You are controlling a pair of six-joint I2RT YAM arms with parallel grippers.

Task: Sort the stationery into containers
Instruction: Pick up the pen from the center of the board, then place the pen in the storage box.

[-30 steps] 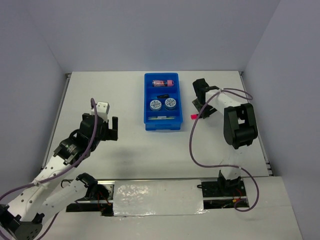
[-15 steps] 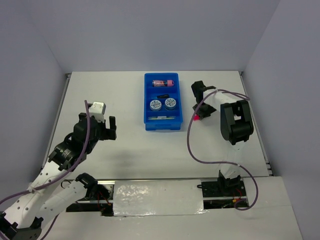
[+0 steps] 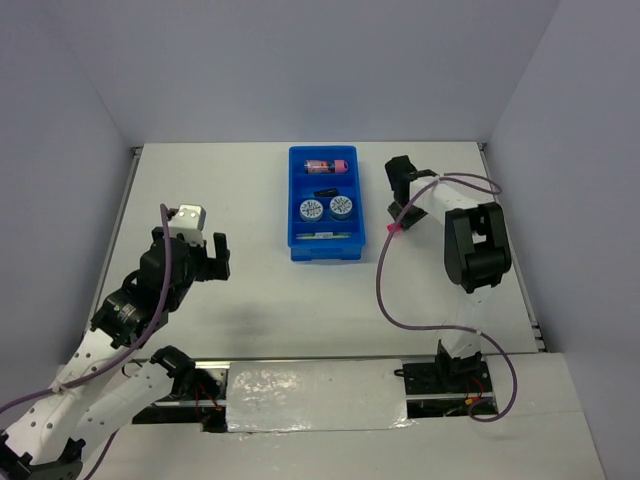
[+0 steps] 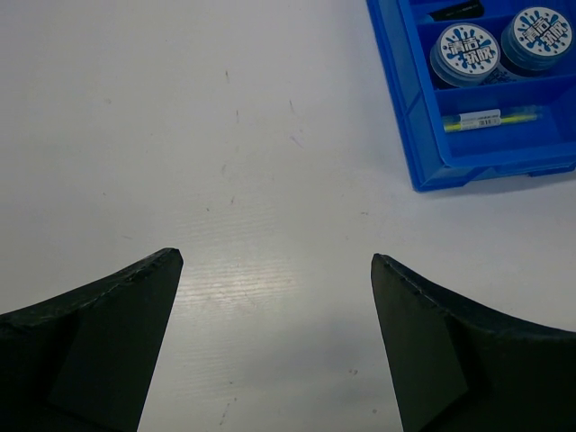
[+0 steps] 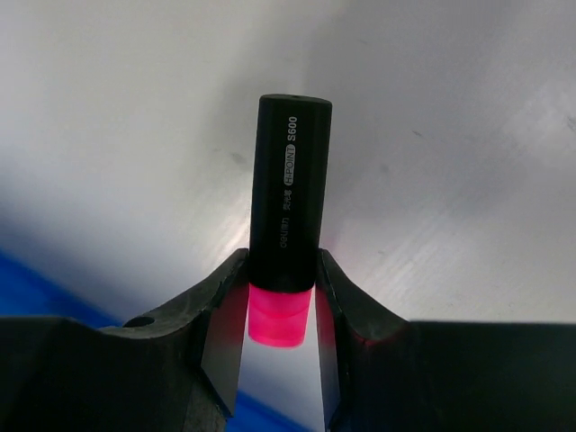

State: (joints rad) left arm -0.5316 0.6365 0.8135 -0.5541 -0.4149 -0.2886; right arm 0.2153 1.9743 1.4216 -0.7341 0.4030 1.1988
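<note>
The blue tray [image 3: 294,215] stands at the table's middle back. It holds a pink cylinder [image 3: 329,165], a black marker [image 3: 323,192], two patterned-lid tubs [image 3: 309,210] [image 3: 341,207] and thin pale sticks [image 3: 322,236]. My right gripper [image 3: 398,214] is just right of the tray, shut on a black marker with a pink end [image 5: 288,216], gripped near the pink end between the fingers [image 5: 281,270]. My left gripper [image 3: 215,258] is open and empty over bare table, left of the tray. In the left wrist view its fingertips [image 4: 274,270] are wide apart, with the tray [image 4: 504,166] and tubs [image 4: 464,52] at upper right.
Grey walls close the table at the back and both sides. A purple cable [image 3: 385,290] hangs from the right arm over the table's right half. A strip of the blue tray [image 5: 36,288] shows at the lower left of the right wrist view.
My left arm has barely moved, still open. My right gripper has shifted slightly beside the tray with the pink-ended marker in it.
</note>
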